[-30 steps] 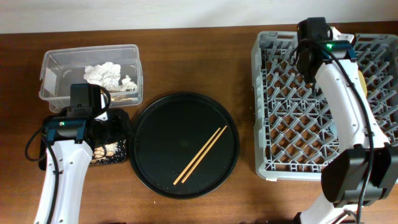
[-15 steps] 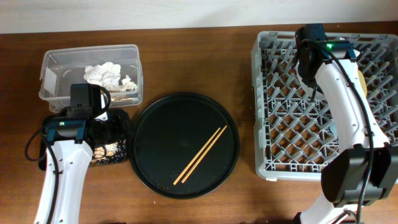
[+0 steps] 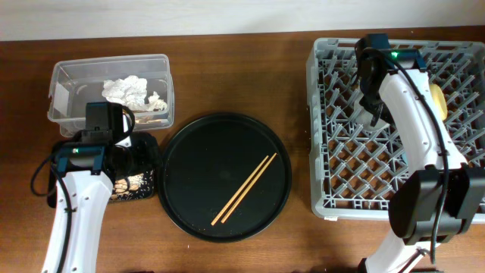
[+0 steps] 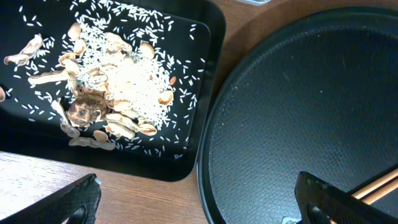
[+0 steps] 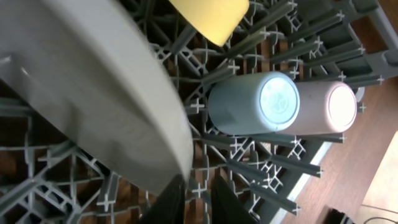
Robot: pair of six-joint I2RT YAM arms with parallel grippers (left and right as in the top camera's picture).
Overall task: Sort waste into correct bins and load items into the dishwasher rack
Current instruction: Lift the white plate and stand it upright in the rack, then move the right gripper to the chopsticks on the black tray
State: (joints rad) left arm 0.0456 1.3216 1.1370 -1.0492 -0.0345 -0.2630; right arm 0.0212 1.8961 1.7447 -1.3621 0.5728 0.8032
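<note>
My right gripper (image 3: 376, 112) (image 5: 199, 196) is over the dishwasher rack (image 3: 318, 136) (image 5: 292, 180), fingers nearly together with the rim of the grey-green plate (image 5: 93, 87) at their tips. The yellow bowl (image 5: 211, 15) (image 3: 438, 98), the blue cup (image 5: 249, 102) and the pink cup (image 5: 326, 107) lie in the rack. My left gripper (image 4: 202, 205) (image 3: 136, 163) is wide open and empty over the edge between the flat black tray (image 4: 199, 37) with food scraps (image 4: 118, 81) and the round tray. The chopsticks (image 3: 244, 189) (image 4: 376, 185) lie on the round tray. Tissue (image 3: 129, 89) is in the clear tub (image 3: 68, 72).
The large round black tray (image 3: 197, 152) (image 4: 298, 112) sits mid-table between the bins and the rack. The right arm hides the plate in the overhead view. Bare wood shows in front of the trays.
My right arm has shifted slightly left and toward the near side over the rack. The left arm, the chopsticks and the bins have not moved.
</note>
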